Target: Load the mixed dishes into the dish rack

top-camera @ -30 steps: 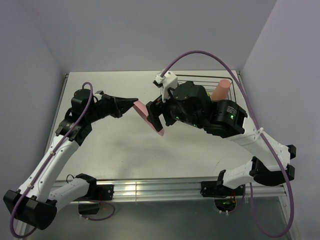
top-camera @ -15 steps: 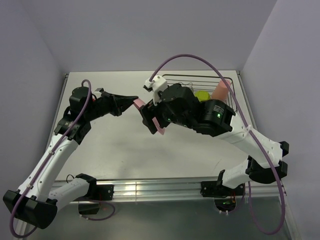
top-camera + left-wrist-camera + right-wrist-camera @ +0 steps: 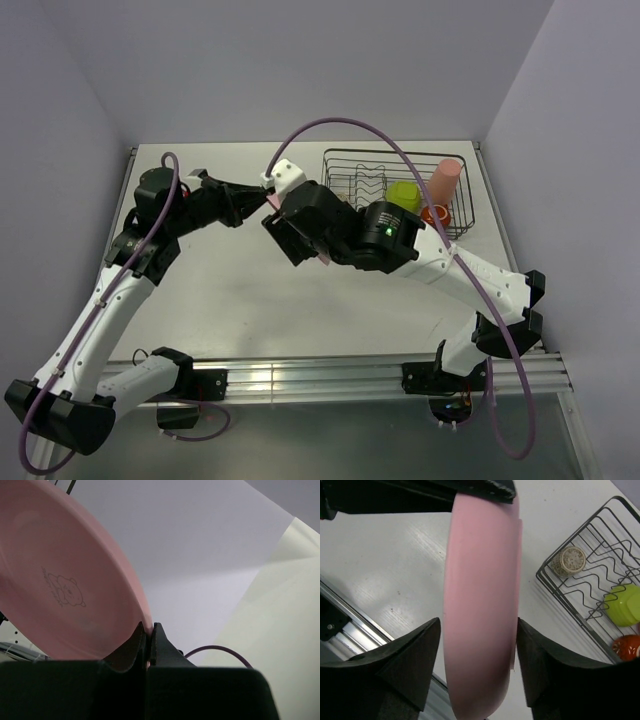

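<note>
The pale desk (image 3: 230,290) has no dishes showing on its bare stretches, though the arms hide part of it. The rectangular black wire dish rack (image 3: 390,152) sits at the far right corner and already holds four of the five dishes. The fifth, the big round pink plate (image 3: 482,555), is the only one not yet loaded. It hangs on edge in the air over the middle of the desk, left of the rack and well apart from it.

The left hand (image 3: 149,627) has its fingers pinched together on the plate's rim. The right hand (image 3: 479,622) straddles the plate with a finger close on each face, but I cannot tell whether they press on it or only flank it. It looks like a pass from the left arm to the right.

In the rack, the tall salmon-pink tumbler (image 3: 444,180) stands at the right end, with the small yellow-green rounded-square bowl (image 3: 404,196) beside it. The bright orange handled mug (image 3: 433,213) sits at the near right, and the small speckled beige cup (image 3: 571,560) is at the left end.

By my judgement the task is most of the way through. What is left is to finish the transfer, carry the plate across and stand it among the prongs.
</note>
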Robot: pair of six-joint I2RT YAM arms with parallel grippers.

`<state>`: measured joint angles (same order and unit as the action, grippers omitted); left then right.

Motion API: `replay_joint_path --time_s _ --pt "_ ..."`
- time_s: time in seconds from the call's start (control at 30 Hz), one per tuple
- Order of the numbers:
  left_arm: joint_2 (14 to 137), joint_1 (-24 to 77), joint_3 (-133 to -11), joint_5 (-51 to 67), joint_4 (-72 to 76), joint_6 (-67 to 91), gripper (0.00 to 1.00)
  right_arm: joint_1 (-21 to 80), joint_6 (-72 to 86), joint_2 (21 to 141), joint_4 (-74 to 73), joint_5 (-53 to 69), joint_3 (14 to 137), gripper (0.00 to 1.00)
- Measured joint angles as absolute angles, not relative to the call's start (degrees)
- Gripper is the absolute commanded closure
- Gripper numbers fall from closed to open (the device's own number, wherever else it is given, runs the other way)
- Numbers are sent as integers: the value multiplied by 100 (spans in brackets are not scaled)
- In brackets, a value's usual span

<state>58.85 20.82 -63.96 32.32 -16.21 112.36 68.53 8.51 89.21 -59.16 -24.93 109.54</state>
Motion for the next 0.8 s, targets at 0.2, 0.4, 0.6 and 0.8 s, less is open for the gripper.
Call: replay_joint_path --time_s 0.2,0.4,0.6,0.8 --pt "5857 2082 -6392 3293 -1616 11238 100 6855 864 8908 -5920 -2757 11028 63" --pt "5850 2082 -6357 3323 -1739 11509 100 6834 786 8910 -6010 -3177 11026 100" --pt "5802 2082 -6287 3448 -1632 11428 29 6877 814 8914 -6016 -3242 11037 100" --pt "5693 2069 -6171 3522 -1559 11354 1 6877 917 8956 -6027 -3500 11034 100"
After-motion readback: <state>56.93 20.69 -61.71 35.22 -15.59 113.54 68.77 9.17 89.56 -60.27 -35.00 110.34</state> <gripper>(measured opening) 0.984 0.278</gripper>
